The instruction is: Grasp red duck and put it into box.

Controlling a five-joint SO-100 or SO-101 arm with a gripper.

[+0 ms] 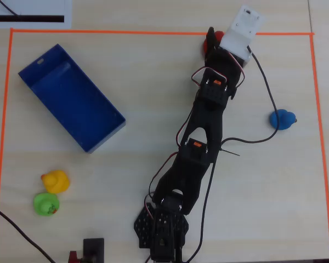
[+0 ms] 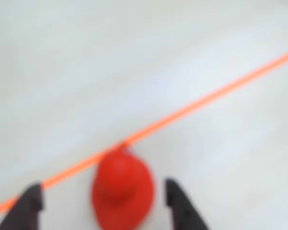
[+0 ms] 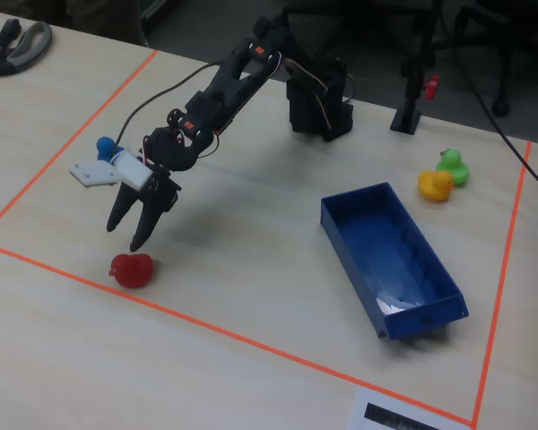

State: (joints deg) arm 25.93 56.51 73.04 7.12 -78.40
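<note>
The red duck sits on the table just inside the orange tape line. My gripper hangs a little above it, open, fingers pointing forward and slightly down and touching nothing. In the blurred wrist view the red duck lies between the two dark fingertips, nearer the right one, with the gripper open around it. From overhead the arm hides most of the red duck. The box, a shallow blue tray, lies empty far from the gripper.
A blue duck stands to the right of the arm in the overhead view. A yellow duck and a green duck sit together at lower left. Orange tape frames the work area. A cable trails by the arm.
</note>
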